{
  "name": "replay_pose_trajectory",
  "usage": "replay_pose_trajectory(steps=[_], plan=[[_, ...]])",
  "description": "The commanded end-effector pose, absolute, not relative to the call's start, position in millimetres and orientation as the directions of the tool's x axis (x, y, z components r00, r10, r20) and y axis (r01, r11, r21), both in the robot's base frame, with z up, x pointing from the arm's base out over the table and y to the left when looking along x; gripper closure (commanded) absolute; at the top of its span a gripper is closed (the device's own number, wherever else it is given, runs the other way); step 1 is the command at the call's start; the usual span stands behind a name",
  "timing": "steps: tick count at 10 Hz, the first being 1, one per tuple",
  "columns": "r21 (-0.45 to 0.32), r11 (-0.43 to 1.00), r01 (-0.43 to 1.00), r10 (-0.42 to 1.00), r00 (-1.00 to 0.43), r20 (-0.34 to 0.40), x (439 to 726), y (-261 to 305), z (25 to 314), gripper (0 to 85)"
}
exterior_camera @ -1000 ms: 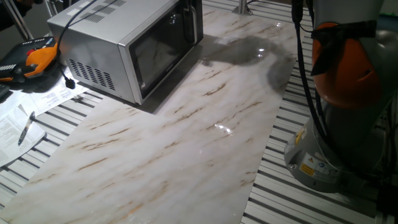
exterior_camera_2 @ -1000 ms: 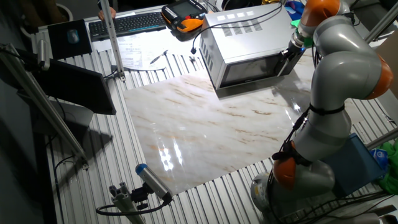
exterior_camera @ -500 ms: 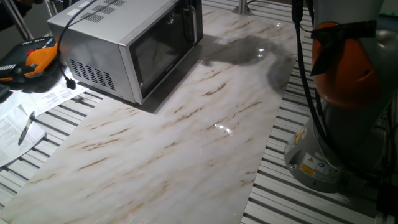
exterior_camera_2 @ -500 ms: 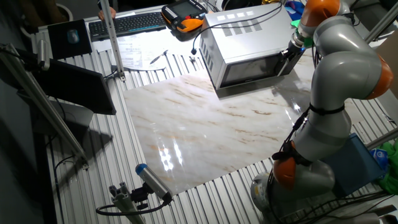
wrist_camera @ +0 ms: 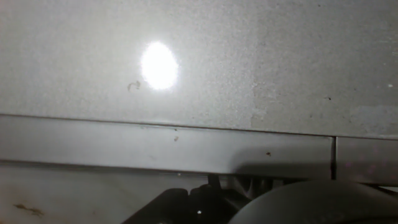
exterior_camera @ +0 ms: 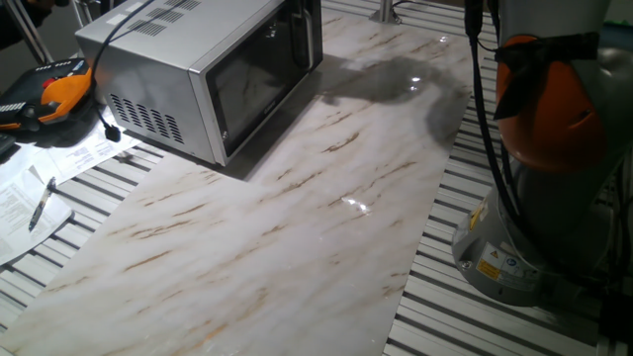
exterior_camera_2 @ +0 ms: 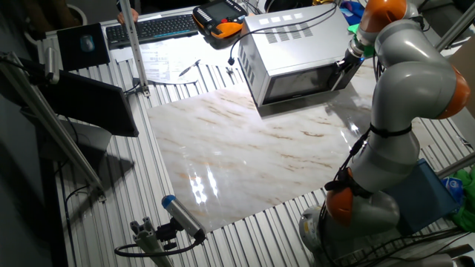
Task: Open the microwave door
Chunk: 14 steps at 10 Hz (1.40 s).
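Observation:
The silver-grey microwave (exterior_camera: 148,59) stands at the back of the marble slab, cord on its top. Its door (exterior_camera: 255,77), with a dark glass window, lies flush with the body. In the other fixed view the microwave (exterior_camera_2: 297,37) has its door (exterior_camera_2: 300,83) facing the slab. My gripper (exterior_camera_2: 346,65) sits against the front's right end, by the handle side. Its fingers are too dark and small to separate. The hand view is filled by a close silver metal surface (wrist_camera: 249,74) with a seam and a light glare; no fingertips show clearly.
The marble slab (exterior_camera: 297,218) lies on a slatted table. An orange teach pendant (exterior_camera: 59,94), papers and a pen (exterior_camera: 42,203) lie left of the microwave. A keyboard (exterior_camera_2: 152,28) and a dark panel (exterior_camera_2: 96,104) stand beyond. The arm's base (exterior_camera: 554,148) stands right.

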State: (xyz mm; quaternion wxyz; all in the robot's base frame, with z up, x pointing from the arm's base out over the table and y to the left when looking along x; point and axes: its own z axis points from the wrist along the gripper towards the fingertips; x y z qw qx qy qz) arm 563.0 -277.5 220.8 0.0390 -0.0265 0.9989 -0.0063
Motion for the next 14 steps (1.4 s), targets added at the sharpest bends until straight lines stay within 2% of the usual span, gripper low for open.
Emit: replay_pose_trajectory(steps=[1,6,7,8,10,14], plan=[[-0.013,0.999,-0.049,-0.05,-0.996,-0.078,562.3,-276.8,219.9,34.0],[-0.015,0.999,-0.048,-0.049,-0.995,-0.09,561.5,-276.9,218.0,34.0],[-0.015,0.999,-0.052,-0.054,-0.994,-0.093,561.8,-276.9,217.6,51.0],[-0.015,0.998,-0.06,-0.061,-0.994,-0.095,561.9,-277.0,217.4,51.0],[-0.014,0.996,-0.084,-0.085,-0.992,-0.091,561.9,-277.8,218.0,85.0],[-0.03,0.993,-0.113,-0.116,-0.989,-0.093,561.8,-278.0,218.6,85.0]])
